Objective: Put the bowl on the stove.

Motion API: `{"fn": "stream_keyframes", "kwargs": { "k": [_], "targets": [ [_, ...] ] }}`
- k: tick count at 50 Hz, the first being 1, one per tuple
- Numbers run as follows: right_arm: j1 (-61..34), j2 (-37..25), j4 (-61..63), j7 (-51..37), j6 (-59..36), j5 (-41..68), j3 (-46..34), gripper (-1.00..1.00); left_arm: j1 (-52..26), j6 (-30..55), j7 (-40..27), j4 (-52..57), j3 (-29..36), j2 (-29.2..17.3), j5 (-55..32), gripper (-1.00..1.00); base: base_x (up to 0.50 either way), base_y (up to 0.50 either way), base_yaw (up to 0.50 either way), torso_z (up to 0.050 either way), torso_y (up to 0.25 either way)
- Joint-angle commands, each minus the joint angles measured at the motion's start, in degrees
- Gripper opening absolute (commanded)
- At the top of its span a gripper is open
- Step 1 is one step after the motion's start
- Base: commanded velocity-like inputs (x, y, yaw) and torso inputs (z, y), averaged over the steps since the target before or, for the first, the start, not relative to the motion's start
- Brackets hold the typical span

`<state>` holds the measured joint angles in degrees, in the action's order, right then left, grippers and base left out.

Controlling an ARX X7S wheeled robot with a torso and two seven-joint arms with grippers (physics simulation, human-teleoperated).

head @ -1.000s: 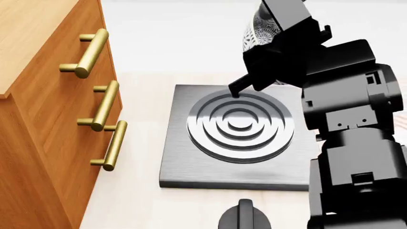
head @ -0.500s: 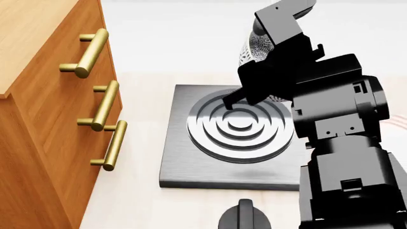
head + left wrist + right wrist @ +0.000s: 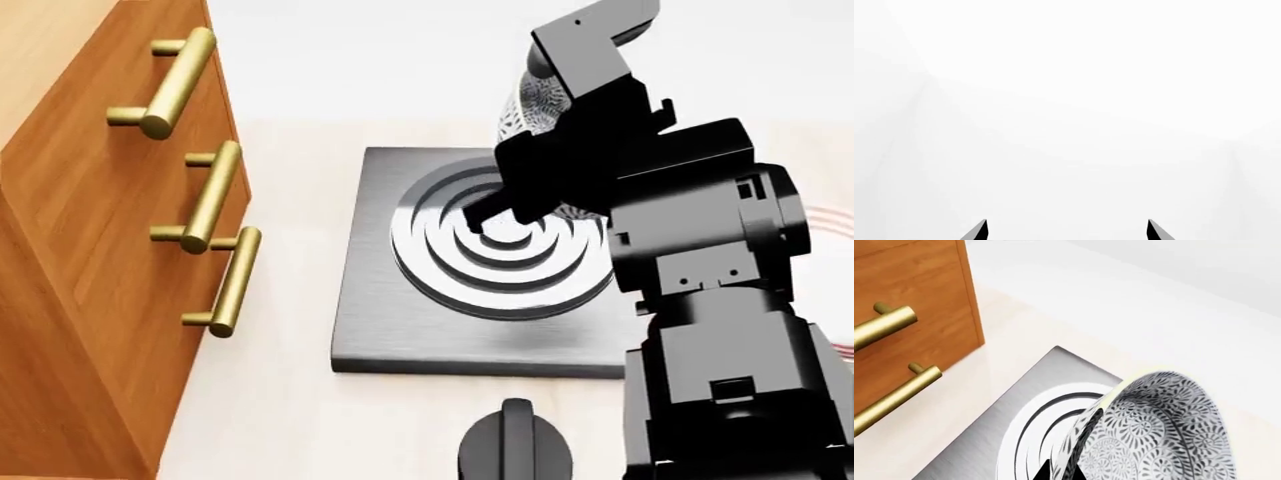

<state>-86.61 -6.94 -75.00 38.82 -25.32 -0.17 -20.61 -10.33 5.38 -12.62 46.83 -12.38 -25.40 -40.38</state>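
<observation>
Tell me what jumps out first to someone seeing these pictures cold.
The bulky black right arm fills the head view's right side, its right tool clamped on the rim of the patterned bowl, held tilted above the stove. The stove's shiny concentric burner rings sit mid-counter, beside a wooden cabinet with brass handles. A black knob lies in front of the stove.

No legible text or labels anywhere.

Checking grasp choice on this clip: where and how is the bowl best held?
By its rim. The bowl is deep with a thin wall, so one finger goes inside and one outside, as the right gripper has it now, tilted above the stove.
</observation>
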Motion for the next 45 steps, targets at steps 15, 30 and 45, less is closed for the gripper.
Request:
{"fn": "stream_keyframes", "kwargs": {
  "k": [15,30,45],
  "targets": [
    [-0.51,0.59,0.01,0.15,0.33,0.17,0.66,-1.0,0.34,-1.09,0.52,-0.19,0.44,-0.2,0.6,1.0,0.0,0.0,0.0,0.0,-0.093],
    [-0.79,0.89,0.01,-0.41,0.13,0.27,0.95,-1.0,0.46,-1.46,0.55,-0.58,0.41,-0.31,0.02,1.0,0.0,0.0,0.0,0.0,-0.011],
    [-0.79,0.89,0.01,-0.41,0.13,0.27,0.95,-1.0,1.0,-1.89,1.28,-0.42,1.1,-0.59,0.02,1.0,0.0,0.0,0.0,0.0,-0.078]
  ]
}}
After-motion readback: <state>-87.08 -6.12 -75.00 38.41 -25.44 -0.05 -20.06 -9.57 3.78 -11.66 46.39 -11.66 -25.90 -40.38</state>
